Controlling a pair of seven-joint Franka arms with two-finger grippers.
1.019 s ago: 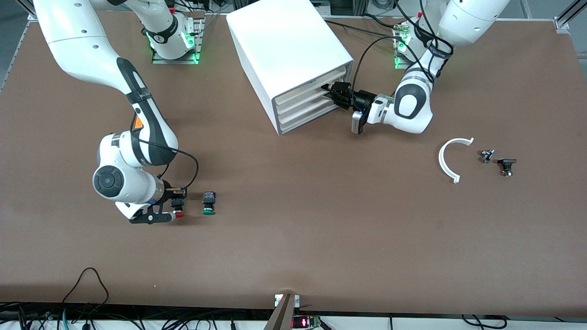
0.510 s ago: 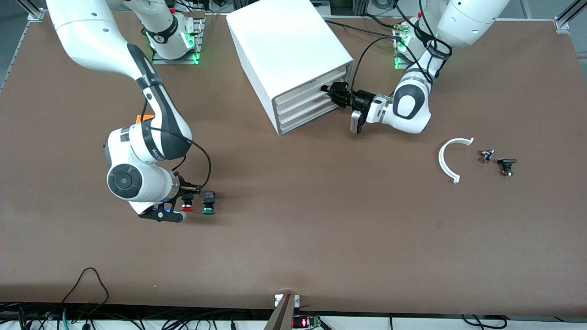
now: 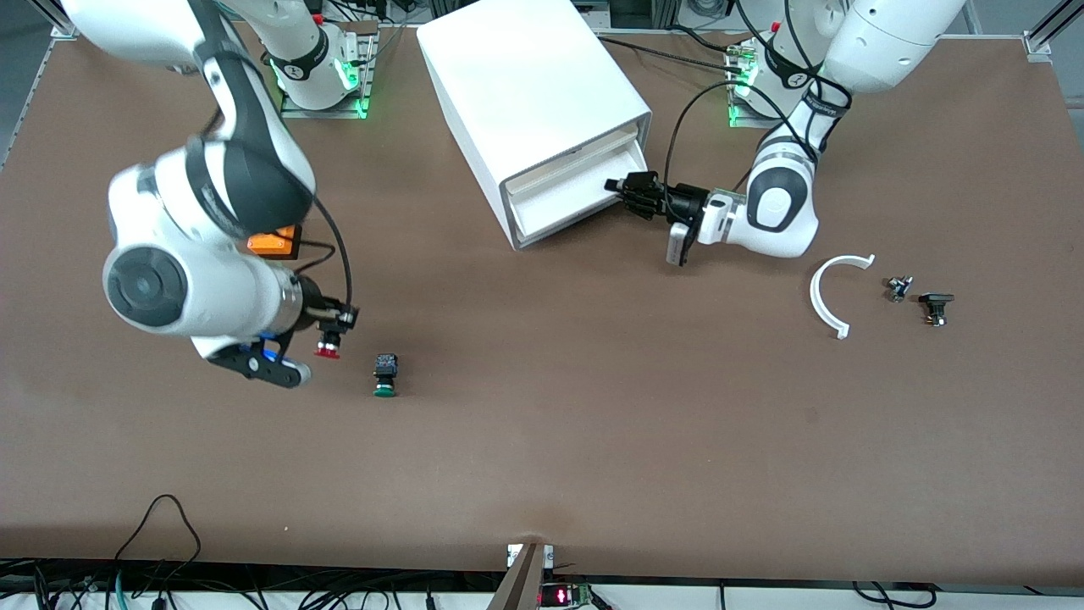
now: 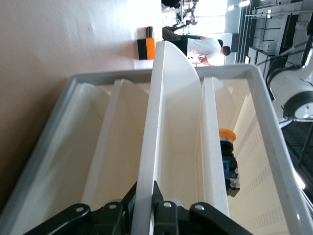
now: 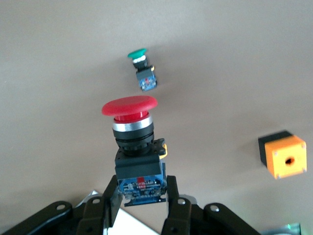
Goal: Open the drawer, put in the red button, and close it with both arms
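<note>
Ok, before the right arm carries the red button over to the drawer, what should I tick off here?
1. Right gripper shut on the red button: ok.
2. Button off the table, clear of the green button: ok.
3. Left gripper shut on the drawer front edge: ok.
4. Drawer pulled out far enough for a drop: part open, cannot tell.
5. Drawer bare inside: cannot tell; a yellow-capped button lies in a compartment beside it.
</note>
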